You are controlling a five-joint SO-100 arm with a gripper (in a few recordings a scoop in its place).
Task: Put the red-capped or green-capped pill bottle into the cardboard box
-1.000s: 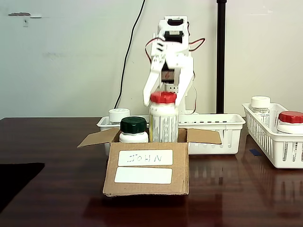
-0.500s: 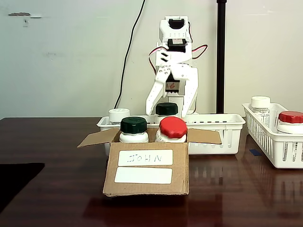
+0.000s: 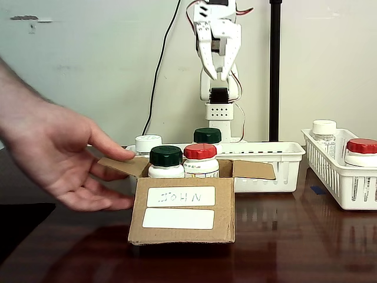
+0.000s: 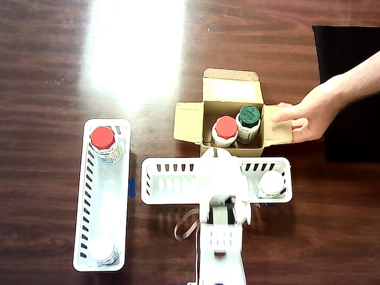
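Pill bottle (image 3: 200,160), red ribbed cap, white body: stands upright inside the cardboard box (image 3: 181,216), cap poking just above the front wall in the fixed view. Overhead view shows it (image 4: 225,129) in the box's left half, touching or just beside a green-capped bottle (image 4: 249,119) that shares the box (image 4: 232,89). In the fixed view that green-capped bottle (image 3: 166,161) sits left of the red one.

Box flaps spread outward. Front wall carries two white labels, the upper one handwritten, the lower blank.

Gripper (image 3: 217,76): raised well above the box, behind it, pointing down. Fingers closed, nothing between them. Apart from every bottle.

A person's hand (image 3: 65,156) comes in at the box's left flap in the fixed view, fingertips touching the flap. Overhead, the same hand (image 4: 309,114) rests on the box's right flap.

Behind the box: white slotted basket (image 3: 265,155) holding a white-capped bottle (image 3: 147,144) and another green-capped bottle (image 3: 207,135). Well right of the box in the fixed view: a second basket (image 3: 341,177) with one red-capped bottle (image 3: 360,151) and one white-capped bottle (image 3: 324,132).

Everything stands on a dark wooden table (image 3: 283,247).
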